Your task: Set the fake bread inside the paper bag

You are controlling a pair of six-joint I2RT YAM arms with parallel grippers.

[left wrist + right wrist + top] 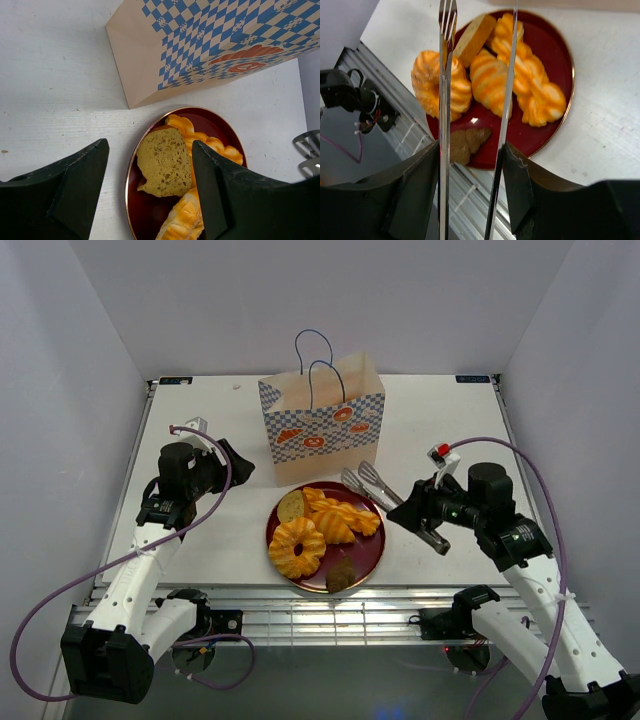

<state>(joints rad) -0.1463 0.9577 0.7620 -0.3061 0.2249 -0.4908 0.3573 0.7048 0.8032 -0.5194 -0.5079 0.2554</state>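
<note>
The fake bread lies on a dark red plate (pixel 373 548): a glossy ring (pixel 297 547), a braided twist (pixel 345 518), a tan slice (pixel 291 505) and a small brown piece (pixel 342 575). Behind the plate the paper bag (pixel 320 425) stands upright with its mouth open. My right gripper (pixel 405 508) is shut on metal tongs (pixel 365 483). Their tips hang open above the plate's far right edge and hold nothing. In the right wrist view the tongs (pixel 445 75) reach over the ring (pixel 427 75) and twist (pixel 535 85). My left gripper (pixel 235 462) is open and empty, left of the bag; the slice (pixel 162 162) shows below it.
The plate rim (pixel 131 175) lies just in front of the bag's checkered wall (pixel 210 45). The table's metal front rail (pixel 395 125) runs close to the plate. White walls enclose the table on three sides. The tong tips (pixel 307 152) show at the left wrist view's right edge.
</note>
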